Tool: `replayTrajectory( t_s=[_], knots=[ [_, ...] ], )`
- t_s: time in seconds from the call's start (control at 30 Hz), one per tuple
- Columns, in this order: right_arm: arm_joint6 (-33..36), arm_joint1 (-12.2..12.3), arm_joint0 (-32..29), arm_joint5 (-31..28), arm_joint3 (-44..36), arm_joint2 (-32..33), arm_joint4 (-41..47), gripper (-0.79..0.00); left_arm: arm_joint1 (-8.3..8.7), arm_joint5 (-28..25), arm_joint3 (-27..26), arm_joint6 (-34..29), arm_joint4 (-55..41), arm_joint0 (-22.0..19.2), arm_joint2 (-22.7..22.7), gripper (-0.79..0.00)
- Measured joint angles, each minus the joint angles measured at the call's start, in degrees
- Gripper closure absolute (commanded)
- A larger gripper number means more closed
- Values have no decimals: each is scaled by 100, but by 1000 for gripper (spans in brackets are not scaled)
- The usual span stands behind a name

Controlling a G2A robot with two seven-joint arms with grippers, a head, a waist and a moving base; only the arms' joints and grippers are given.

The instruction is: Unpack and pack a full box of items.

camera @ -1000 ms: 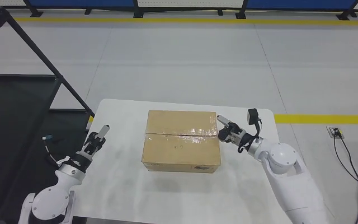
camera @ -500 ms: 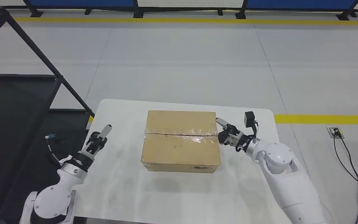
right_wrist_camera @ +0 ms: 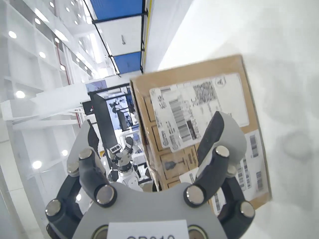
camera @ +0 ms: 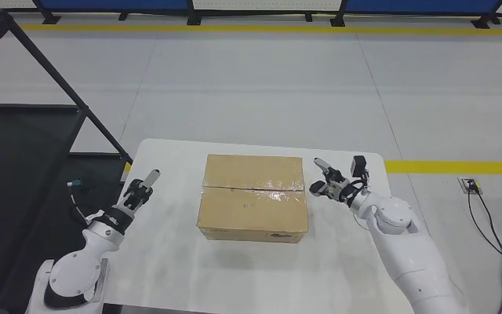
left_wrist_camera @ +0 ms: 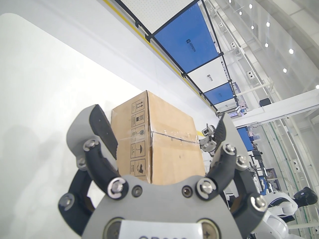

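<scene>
Centrally, the box [camera: 253, 196] sits between the left tool [camera: 147, 180] and right tool [camera: 318, 176].

The box [left_wrist_camera: 172, 140] is taped shut, its contents hidden. Its lower part lies behind the left gripper [left_wrist_camera: 160, 114], between the fingers. One finger [right_wrist_camera: 216, 135] of the right gripper [right_wrist_camera: 153, 120] covers part of the label [right_wrist_camera: 184, 100]. The label's print is too blurred to read.

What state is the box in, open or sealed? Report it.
Sealed. The cardboard box has its top closed flat, with clear tape running along the middle seam.
</scene>
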Motion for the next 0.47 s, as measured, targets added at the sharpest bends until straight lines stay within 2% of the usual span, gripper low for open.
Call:
replayTrajectory(
  t_s=[0.13, 0.2, 0.27, 0.47],
  knots=[
    [-491, 23, -268, -1009, -134, 391, 438, -785, 20, 16, 229, 24, -97, -294, -13, -785],
    [-693, 32, -349, -1268, -210, 485, 442, -785, 25, 51, 389, 95, -160, -442, -19, -785],
    [-751, 33, -372, -1329, -227, 498, 419, -785, 27, 118, 547, 160, -195, -566, -11, -785],
    [-736, 33, -366, -1312, -222, 492, 419, -785, 27, 121, 547, 160, -193, -565, -8, -785]
  ],
)
